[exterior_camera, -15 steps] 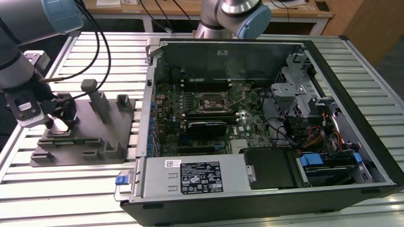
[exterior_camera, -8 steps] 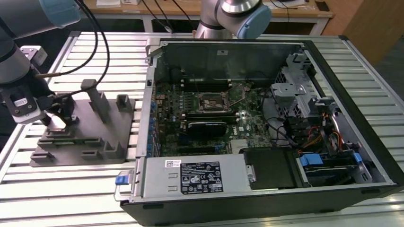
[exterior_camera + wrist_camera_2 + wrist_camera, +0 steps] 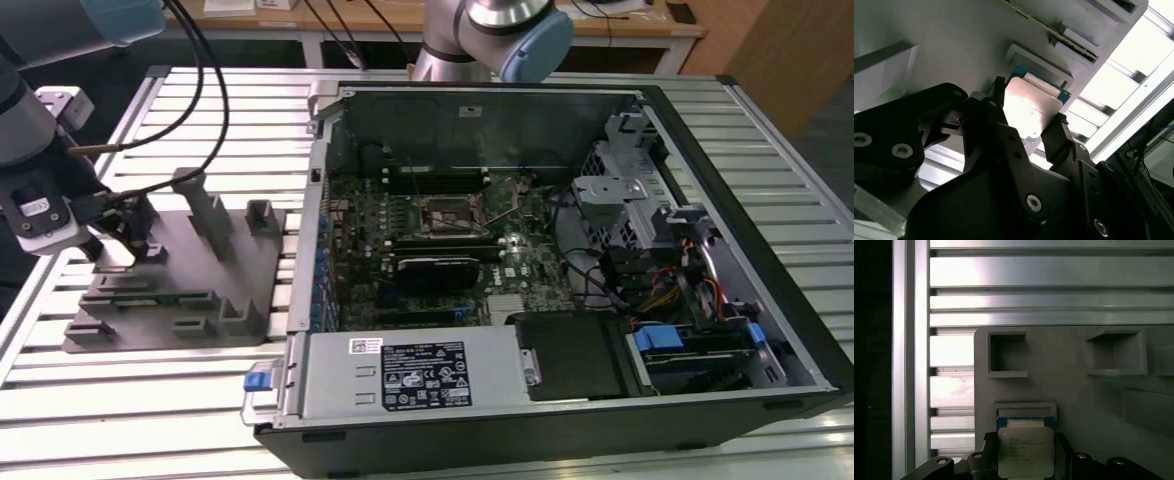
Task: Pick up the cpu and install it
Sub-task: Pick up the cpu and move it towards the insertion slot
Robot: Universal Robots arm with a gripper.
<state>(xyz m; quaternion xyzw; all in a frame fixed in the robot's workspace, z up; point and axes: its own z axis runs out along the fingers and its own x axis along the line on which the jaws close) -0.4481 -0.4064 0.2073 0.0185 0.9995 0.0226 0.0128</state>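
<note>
A slatted aluminium table [image 3: 134,420] stands before a wooden desk [image 3: 641,30].

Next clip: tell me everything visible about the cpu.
The cpu is a small flat square chip with a pale silver metal top carrying faint print, on a green board whose edge peeks out at one side. It is held flat just above the grey holder block. The tool straddles it, black fingers against two opposite edges.

Upright posts [image 3: 203,205] of the grey plastic fixture block [image 3: 174,300] stand close beside the black gripper [image 3: 1030,102], which is clamped on the silver-topped square cpu [image 3: 1025,452]. Overhead is open air.
</note>
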